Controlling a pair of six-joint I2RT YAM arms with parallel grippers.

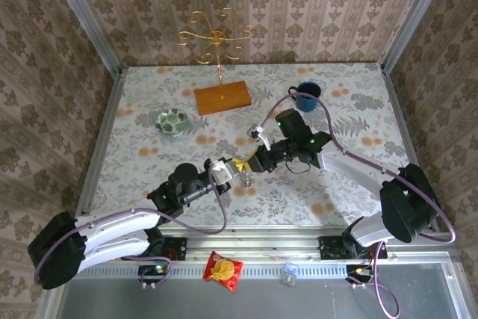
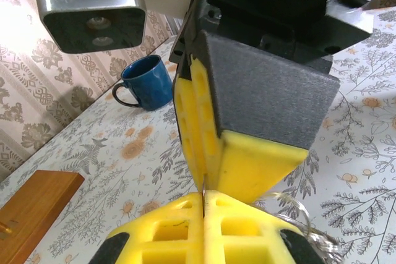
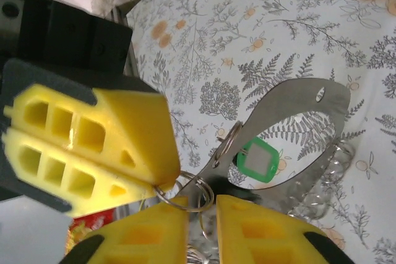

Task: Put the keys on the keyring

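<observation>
The keyring [image 3: 296,98], a wide flat grey metal hoop, hangs over the flowered table in the right wrist view. A green-headed key [image 3: 257,160] hangs from a small wire ring threaded on the band. A dark, blurred key [image 3: 230,185] sits below it. My left gripper [image 2: 203,197] is shut on the thin edge of a small wire ring [image 3: 185,195]. My right gripper [image 3: 201,207] faces it tip to tip, jaws slightly parted with that wire ring in the gap. From above, the left gripper [image 1: 231,169] and right gripper [image 1: 251,163] meet mid-table.
A blue mug [image 1: 306,95] stands at the back right. A small green patterned bowl [image 1: 172,121] sits at the left. A gold hook stand on a wooden base [image 1: 222,98] is at the back. A red snack packet [image 1: 223,270] lies on the near rail.
</observation>
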